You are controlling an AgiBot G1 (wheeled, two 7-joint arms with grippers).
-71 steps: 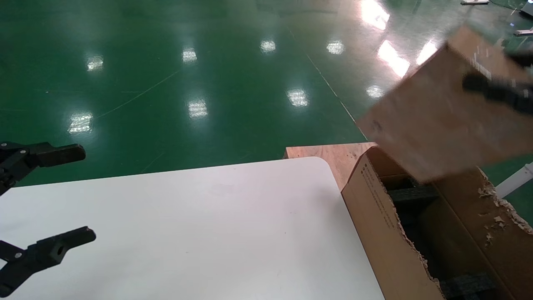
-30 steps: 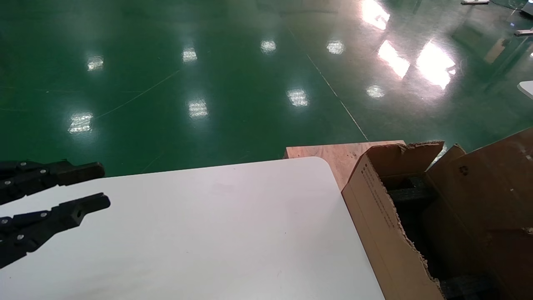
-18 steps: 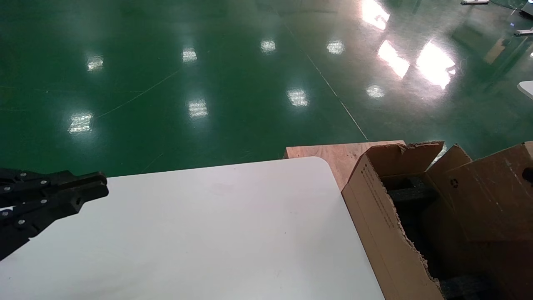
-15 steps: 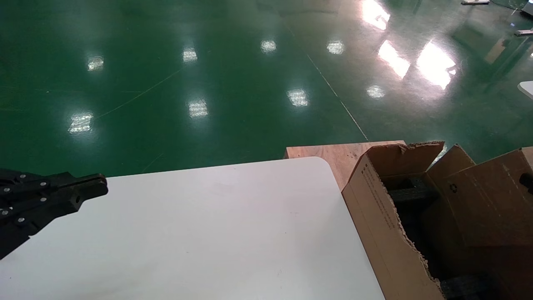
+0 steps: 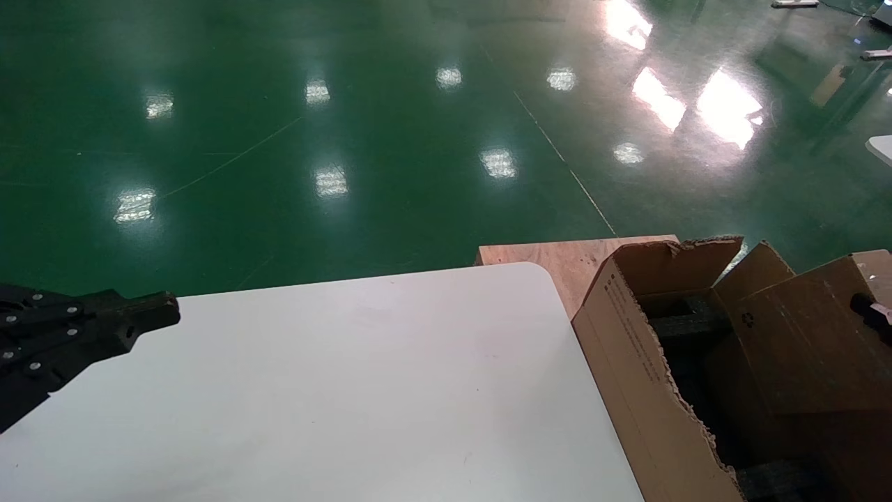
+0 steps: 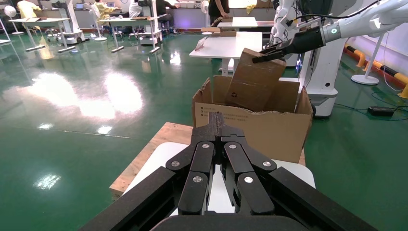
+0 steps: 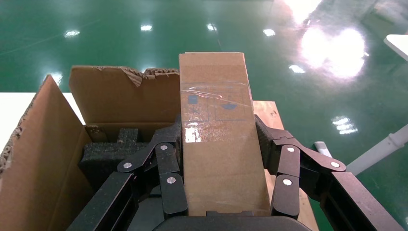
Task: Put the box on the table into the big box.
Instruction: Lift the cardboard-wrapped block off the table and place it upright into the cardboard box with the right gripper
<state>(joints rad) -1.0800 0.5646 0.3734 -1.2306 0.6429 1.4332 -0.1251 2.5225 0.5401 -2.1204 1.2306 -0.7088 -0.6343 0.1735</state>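
The box (image 5: 801, 335), small, brown and taped, is tilted and gripped in my right gripper (image 7: 217, 131), whose fingers (image 7: 169, 137) press its two sides. It hangs over the big box (image 5: 627, 355), its lower end below the torn rim, above the black foam blocks (image 7: 103, 155). In the left wrist view the box (image 6: 255, 79) leans out of the big box (image 6: 255, 132). My left gripper (image 5: 162, 311) is shut and empty over the far left of the white table (image 5: 362, 390).
A light brown plywood board (image 5: 557, 258) lies under the big box, behind the table's rounded corner. Green shiny floor lies all around. Other white tables (image 6: 231, 44) and a robot base stand far off.
My right gripper brought the box down from high above the big box into its opening. My left gripper's fingers went from wide open to shut.
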